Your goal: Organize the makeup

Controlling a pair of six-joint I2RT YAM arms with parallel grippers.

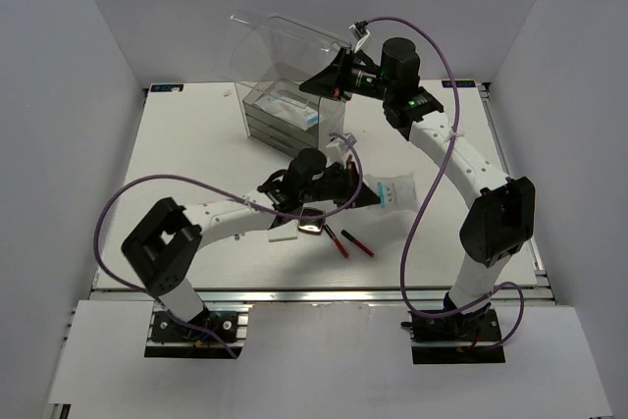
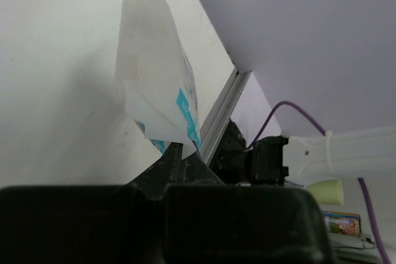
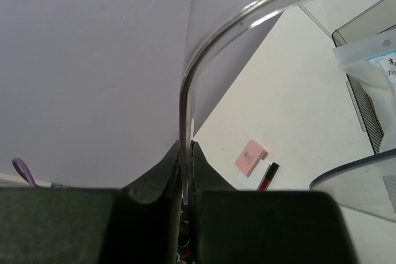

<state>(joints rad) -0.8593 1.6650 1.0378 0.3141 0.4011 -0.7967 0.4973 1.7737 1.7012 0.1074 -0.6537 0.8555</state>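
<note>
- table (image 1: 196, 154): white; the clear drawer box (image 1: 278, 127) sits toward its far side. All places below are given from this box.
- lid (image 1: 280, 46): clear and curved, raised above the back of the box.
- right gripper (image 3: 186, 156): at the box's upper right corner, fingers pinched together on the thin edge of the lid.
- left gripper (image 2: 183, 159): in front of the box and off to its right, well apart from it, fingers clamped on 1 end of a packet (image 1: 395, 190).
- packet: white, soft, blue print. It sticks out of the left gripper on the side away from the box. It is off the table.
- 2nd packet (image 1: 292, 110): same print, lying in the open top of the box.
- white pad (image 1: 283, 235): flat on the table, well in front of the box, just beside the left arm.
- pink pad (image 3: 250, 157): flat square on the table outside the box, seen past the raised lid.
- stick 1 (image 1: 336, 240) and stick 2 (image 1: 356, 242): thin, dark red and black, side by side well in front of the box.
- stick 3 (image 3: 267, 176): just beside the pink pad.
</note>
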